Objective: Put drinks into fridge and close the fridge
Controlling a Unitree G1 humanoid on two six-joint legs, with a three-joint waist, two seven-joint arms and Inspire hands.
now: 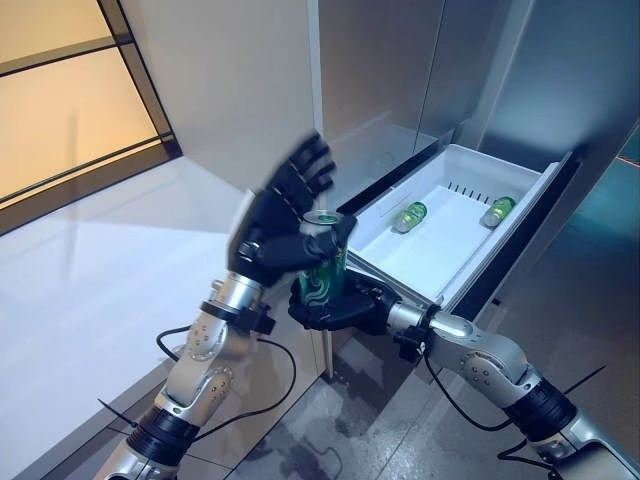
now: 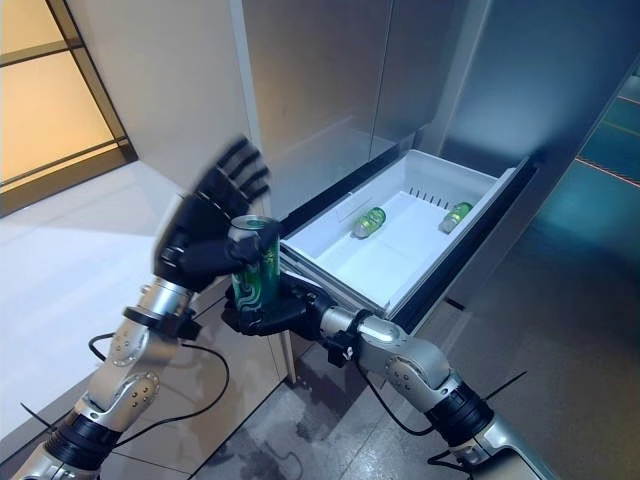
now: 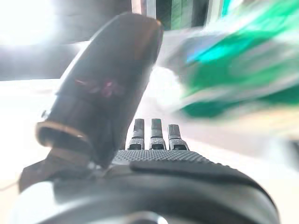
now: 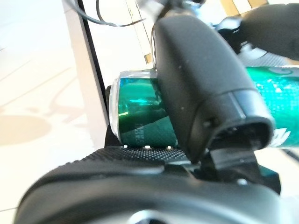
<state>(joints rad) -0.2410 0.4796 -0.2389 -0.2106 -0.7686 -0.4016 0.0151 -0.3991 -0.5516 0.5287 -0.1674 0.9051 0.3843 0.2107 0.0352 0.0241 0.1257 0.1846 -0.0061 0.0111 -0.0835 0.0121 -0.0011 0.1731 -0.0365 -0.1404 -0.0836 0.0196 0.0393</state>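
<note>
My right hand (image 1: pixel 335 310) is shut on an upright green can (image 1: pixel 322 270), gripping its lower part; the right wrist view shows the thumb (image 4: pixel 201 93) wrapped across the can (image 4: pixel 140 112). My left hand (image 1: pixel 280 215) is open just left of the can's top, fingers spread upward and blurred. Its thumb (image 3: pixel 107 84) stands beside the blurred can (image 3: pixel 233 79). The can is held in front of the near corner of the open white fridge drawer (image 1: pixel 440 250), outside it. Two green drinks (image 1: pixel 409 216) (image 1: pixel 497 211) lie on their sides inside the drawer.
The drawer sticks out toward me from the steel fridge front (image 1: pixel 400 60), whose upper doors are closed. A pale wall panel (image 1: pixel 220 80) stands left of the fridge, with a window (image 1: pixel 60 100) beyond. Grey floor (image 1: pixel 590 290) lies right of the drawer.
</note>
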